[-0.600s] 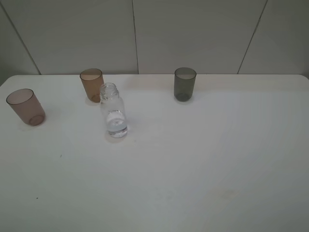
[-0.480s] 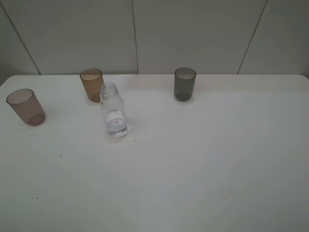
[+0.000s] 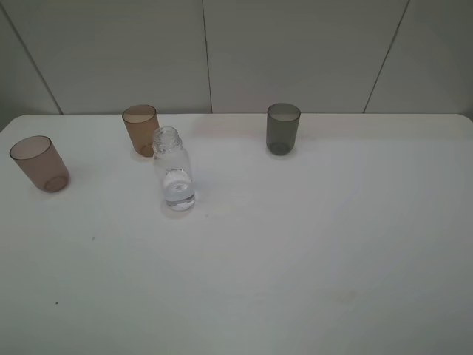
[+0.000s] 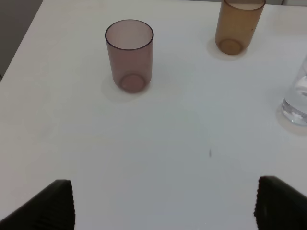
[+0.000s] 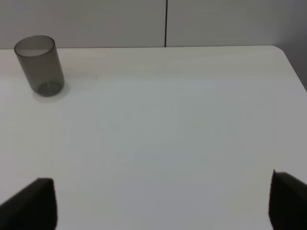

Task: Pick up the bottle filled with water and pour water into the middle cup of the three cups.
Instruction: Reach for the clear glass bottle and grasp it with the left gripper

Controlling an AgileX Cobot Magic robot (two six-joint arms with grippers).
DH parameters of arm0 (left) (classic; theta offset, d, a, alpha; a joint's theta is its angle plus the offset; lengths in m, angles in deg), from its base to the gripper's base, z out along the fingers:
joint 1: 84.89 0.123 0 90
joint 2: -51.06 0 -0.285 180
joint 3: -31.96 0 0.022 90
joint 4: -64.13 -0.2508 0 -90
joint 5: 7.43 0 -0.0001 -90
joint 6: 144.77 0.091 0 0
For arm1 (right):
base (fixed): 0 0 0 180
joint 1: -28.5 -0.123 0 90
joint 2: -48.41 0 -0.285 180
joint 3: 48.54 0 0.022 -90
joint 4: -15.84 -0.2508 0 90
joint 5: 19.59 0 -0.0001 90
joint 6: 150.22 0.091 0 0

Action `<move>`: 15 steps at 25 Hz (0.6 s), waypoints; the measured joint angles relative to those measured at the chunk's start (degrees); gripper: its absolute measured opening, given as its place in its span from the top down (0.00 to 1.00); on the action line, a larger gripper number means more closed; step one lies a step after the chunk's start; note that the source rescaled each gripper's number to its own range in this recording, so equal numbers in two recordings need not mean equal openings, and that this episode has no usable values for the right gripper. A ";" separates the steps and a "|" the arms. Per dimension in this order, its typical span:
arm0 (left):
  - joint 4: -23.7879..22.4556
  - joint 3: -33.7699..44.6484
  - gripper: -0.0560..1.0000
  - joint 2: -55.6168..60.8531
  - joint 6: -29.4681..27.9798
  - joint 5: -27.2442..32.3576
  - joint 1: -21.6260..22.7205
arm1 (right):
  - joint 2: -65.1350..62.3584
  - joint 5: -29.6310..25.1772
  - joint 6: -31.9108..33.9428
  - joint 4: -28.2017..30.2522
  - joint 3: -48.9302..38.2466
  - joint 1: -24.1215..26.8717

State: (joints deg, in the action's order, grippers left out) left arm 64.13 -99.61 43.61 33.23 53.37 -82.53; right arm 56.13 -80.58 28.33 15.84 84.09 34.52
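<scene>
The clear bottle (image 3: 174, 171) stands upright on the white table, part full of water, just in front of the amber middle cup (image 3: 140, 129). The pinkish-mauve cup (image 3: 40, 163) stands at the far left and the dark grey cup (image 3: 283, 129) at the back, right of centre. In the left wrist view my left gripper (image 4: 163, 206) is open and empty, short of the pinkish cup (image 4: 129, 55), the amber cup (image 4: 238, 24) and the bottle's base (image 4: 297, 98). In the right wrist view my right gripper (image 5: 163, 203) is open and empty, well back from the grey cup (image 5: 40, 65). Neither gripper shows in the exterior view.
The white table (image 3: 295, 244) runs back to a pale panelled wall (image 3: 295, 52). Its rounded right corner shows in the right wrist view (image 5: 283, 52) and its left edge in the left wrist view (image 4: 19, 48).
</scene>
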 joint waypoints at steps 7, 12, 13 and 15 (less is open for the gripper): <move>0.00 0.00 0.14 0.00 0.00 0.00 0.00 | 0.00 0.00 0.00 0.00 0.00 0.00; 0.00 0.00 0.14 0.00 0.00 0.00 0.00 | 0.00 0.00 0.00 0.00 0.00 0.00; 0.00 0.00 0.14 0.00 0.00 0.00 0.00 | 0.00 0.00 0.00 0.00 0.00 0.00; 0.00 0.00 0.14 0.00 0.00 0.00 0.00 | 0.00 0.00 0.00 0.00 0.00 0.00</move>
State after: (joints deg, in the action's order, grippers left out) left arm 64.13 -99.61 43.61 33.23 53.37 -82.53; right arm 56.13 -80.58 28.33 15.84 84.09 34.52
